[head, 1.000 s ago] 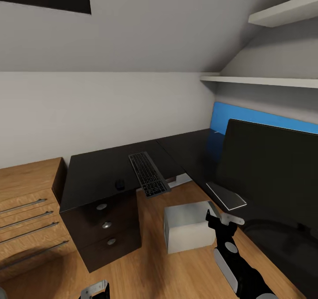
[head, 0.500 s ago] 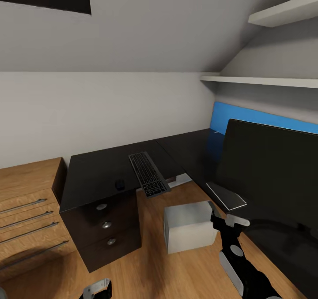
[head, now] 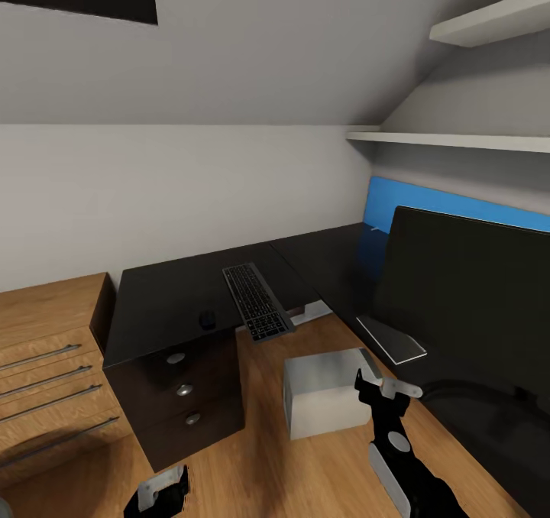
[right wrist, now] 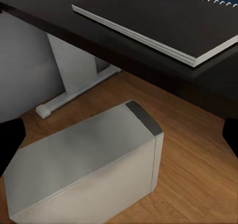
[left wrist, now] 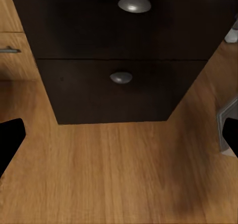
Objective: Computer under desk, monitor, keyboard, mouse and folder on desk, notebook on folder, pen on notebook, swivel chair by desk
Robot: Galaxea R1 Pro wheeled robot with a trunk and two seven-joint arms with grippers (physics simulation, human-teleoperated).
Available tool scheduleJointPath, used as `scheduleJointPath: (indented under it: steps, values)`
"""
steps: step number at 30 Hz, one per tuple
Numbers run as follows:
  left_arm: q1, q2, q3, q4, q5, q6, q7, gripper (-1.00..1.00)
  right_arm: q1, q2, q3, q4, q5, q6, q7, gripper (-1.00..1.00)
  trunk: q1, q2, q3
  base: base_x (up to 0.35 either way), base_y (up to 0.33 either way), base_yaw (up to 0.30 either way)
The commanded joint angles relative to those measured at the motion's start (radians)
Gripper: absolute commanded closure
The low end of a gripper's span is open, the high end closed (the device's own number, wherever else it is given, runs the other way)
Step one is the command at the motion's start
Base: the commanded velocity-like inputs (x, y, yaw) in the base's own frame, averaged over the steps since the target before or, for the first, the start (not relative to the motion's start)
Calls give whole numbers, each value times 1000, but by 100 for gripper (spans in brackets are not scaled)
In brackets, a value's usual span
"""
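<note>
- Step in hand, my read: getting the computer (head: 327,396) under the table (head: 183,304). The grey tower stands on the wooden floor (head: 305,472) in the open bay of the L, not clearly beneath the top.
- Right claw (head: 384,388) hovers just beside the tower's near top corner, not touching. In the right wrist view both fingertips sit at the frame edges, well apart: released, nothing held.
- Left claw (head: 162,491) is well above the floor, facing the drawers (left wrist: 121,55). Fingers spread wide in its wrist view: released, empty.
- Next move probably calls for a flat push on the tower's side toward the white table leg (right wrist: 74,92), or a two-arm grip. The box looks too broad for one claw.
- Already on the table: keyboard (head: 257,301), overhanging the front edge a bit; mouse (head: 206,319) just beside it; monitor (head: 466,296) on the right wing; notebook (head: 391,340) in front of the monitor. Behind the monitor, a long blue panel on the wall.
- So the folder and notebook stack is not yet done, and the keyboard is well apart from the monitor.
- Around: wooden cabinet (head: 46,365) at left touching the table end, wall shelves (head: 458,140) above.
- In the way: the table leg and foot rail behind the tower limit its travel; the table edge above crowds the right arm.
</note>
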Motion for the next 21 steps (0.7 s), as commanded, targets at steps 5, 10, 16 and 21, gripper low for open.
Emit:
scheduleJointPath:
  steps: [5, 10, 16, 21]
  values:
    - [-1, 11, 1, 9, 6, -19, -2, -100, 0, 0, 7, -5, -10, -4, -12, -100, 0, -1, -1, 0, 0, 0]
    - [-1, 12, 2, 23, 7, -20, -1, -100, 1, 0, 7, -6, -10, -3, -14, -100, 0, -1, -1, 0, 0, 0]
    - [-1, 14, 2, 31, 7, -20, -1, -100, 1, 1, 7, -6, -9, -3, -15, -100, 0, -1, -1, 0, 0, -64]
    - [-1, 14, 2, 33, 7, -21, -1, -100, 1, 1, 7, -6, -9, -4, -15, -100, 0, -1, -1, 0, 0, -210]
